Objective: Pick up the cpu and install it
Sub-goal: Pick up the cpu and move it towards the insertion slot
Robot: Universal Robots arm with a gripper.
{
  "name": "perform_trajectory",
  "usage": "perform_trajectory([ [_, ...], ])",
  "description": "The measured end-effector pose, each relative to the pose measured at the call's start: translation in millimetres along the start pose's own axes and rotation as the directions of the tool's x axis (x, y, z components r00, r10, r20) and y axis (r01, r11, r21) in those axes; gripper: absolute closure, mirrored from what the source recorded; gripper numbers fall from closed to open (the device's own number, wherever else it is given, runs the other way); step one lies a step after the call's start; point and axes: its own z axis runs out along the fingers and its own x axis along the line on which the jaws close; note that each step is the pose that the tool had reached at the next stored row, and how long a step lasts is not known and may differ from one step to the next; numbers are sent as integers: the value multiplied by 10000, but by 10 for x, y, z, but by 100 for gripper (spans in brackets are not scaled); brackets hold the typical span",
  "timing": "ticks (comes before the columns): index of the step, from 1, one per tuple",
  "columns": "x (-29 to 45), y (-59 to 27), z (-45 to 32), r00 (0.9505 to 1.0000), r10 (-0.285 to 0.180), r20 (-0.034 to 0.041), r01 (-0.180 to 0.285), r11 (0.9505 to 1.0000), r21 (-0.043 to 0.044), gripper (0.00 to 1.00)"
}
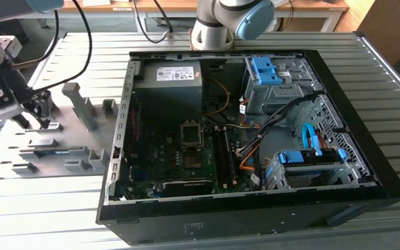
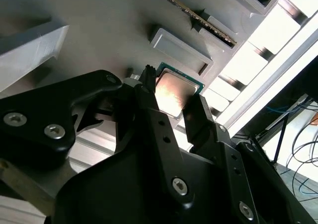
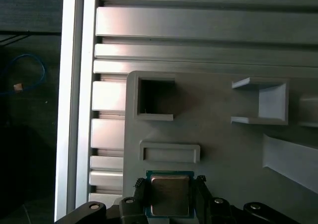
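Grey fixture plate (image 3: 223,149) lies under the gripper (image 3: 170,184), clasping the cpu (image 3: 170,198) by opposite edges.

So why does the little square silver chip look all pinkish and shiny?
In the second wrist view, light glares off the small flat grey-silver square chip, tinting it pinkish, and the ribbed metal table nearby washes out white; in the first wrist view the chip looks duller and evenly lit.
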Motion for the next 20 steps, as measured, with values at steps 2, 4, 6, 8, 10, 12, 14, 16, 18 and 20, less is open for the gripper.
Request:
perform_trajectory([
  [2, 0, 0, -22, 10000, 0, -1, 0, 10000, 0, 53],
  [4, 1, 0, -44, 10000, 0, 0, 0, 10000, 0, 53],
  [6, 2, 1, -67, 10000, 0, 0, 0, 10000, 0, 53],
  [8, 2, 1, -83, 10000, 0, 0, 0, 10000, 0, 53],
  [10, 2, 1, -97, 10000, 0, 0, 0, 10000, 0, 53],
  [12, 2, 1, -112, 10000, 0, 0, 0, 10000, 0, 53],
  [14, 3, 1, -124, 10000, 0, 0, 0, 10000, 0, 53],
  [16, 3, 1, -141, 10000, 0, 0, 0, 10000, 0, 53],
  [18, 4, 1, -164, 10000, 0, 0, 0, 10000, 0, 53],
  [20, 4, 1, -185, 10000, 0, 0, 0, 10000, 0, 53],
])
